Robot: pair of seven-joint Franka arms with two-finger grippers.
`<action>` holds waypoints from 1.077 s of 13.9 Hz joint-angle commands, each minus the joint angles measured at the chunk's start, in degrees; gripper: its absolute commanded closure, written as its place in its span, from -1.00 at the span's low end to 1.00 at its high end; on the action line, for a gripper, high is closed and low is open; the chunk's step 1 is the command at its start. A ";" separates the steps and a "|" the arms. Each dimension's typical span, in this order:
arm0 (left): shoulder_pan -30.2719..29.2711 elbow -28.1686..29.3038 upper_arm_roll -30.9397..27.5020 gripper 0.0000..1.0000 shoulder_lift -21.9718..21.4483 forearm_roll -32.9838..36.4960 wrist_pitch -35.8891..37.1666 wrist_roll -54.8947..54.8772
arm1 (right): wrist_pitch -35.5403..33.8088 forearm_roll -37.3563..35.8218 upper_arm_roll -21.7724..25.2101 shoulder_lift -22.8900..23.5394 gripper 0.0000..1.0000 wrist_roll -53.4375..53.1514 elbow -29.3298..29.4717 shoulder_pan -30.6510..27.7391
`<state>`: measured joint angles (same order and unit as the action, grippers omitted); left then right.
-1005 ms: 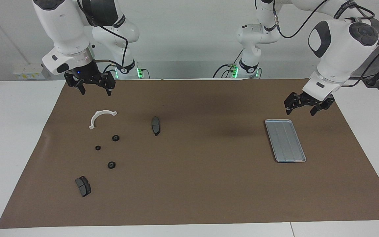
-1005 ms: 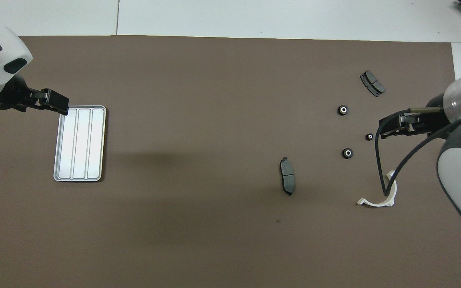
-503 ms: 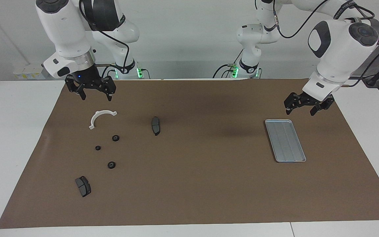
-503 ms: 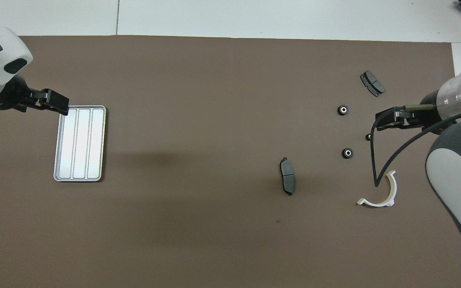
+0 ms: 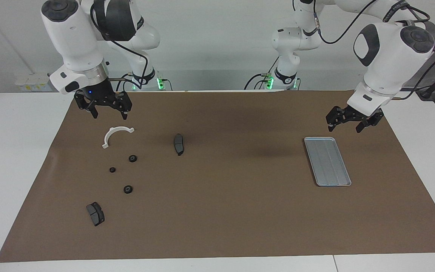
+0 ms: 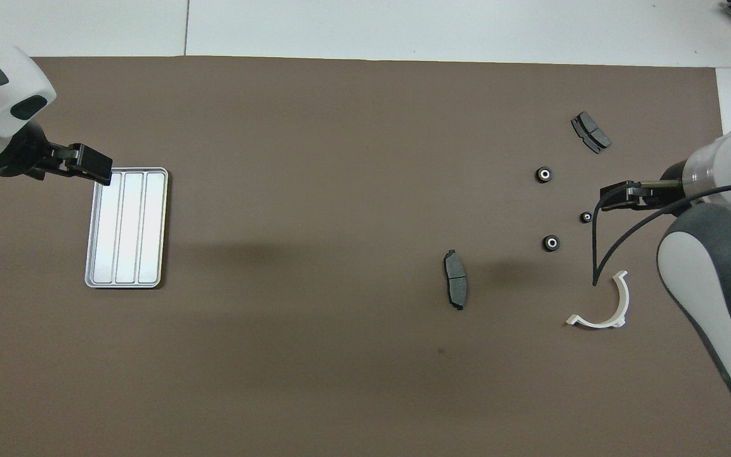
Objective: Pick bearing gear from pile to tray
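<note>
Since a second earlier, only the right gripper had shifted, a little lower and toward the table's middle; it hung in the air with fingers apart and empty, over the mat by the black rings. Nearer the robots than it lay the white bracket, then, farther out, the three black rings and a dark pad. A second pad lay toward the table's middle. At the other end the left gripper waited, fingers apart, empty, raised at the far end of the tray, which held nothing.
</note>
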<state>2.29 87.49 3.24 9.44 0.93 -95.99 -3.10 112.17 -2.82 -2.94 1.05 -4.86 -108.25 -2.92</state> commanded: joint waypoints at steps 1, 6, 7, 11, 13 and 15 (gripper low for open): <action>0.79 2.86 -0.69 -1.00 -2.14 -0.49 -1.92 -0.24 | 5.32 1.59 -0.13 1.75 -1.00 2.75 -2.58 -1.64; 0.87 3.21 -0.69 -1.00 -2.23 -0.49 -2.19 -0.24 | 14.19 1.59 -0.13 9.39 -1.00 4.07 -2.93 -2.96; 0.87 3.21 -0.69 -1.00 -2.23 -0.40 -2.27 -0.24 | 16.04 1.59 -0.13 10.63 -1.00 4.42 -3.45 -3.31; 0.87 3.21 -0.69 -1.00 -2.23 -0.49 -2.28 -0.24 | 23.95 1.59 -0.13 14.24 -1.00 4.78 -6.09 -3.93; 0.87 3.30 -0.69 -1.00 -2.23 -0.49 -2.28 -0.24 | 26.51 1.59 -0.13 15.81 -1.00 4.95 -6.71 -3.93; 0.87 3.21 -0.69 -1.00 -2.23 -0.49 -2.28 -0.24 | 28.18 1.59 -0.13 17.05 -1.00 5.82 -7.49 -4.28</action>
<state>2.58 88.39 3.23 9.08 0.93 -96.96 -3.10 138.08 -2.82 -2.85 17.54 -2.66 -114.35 -6.29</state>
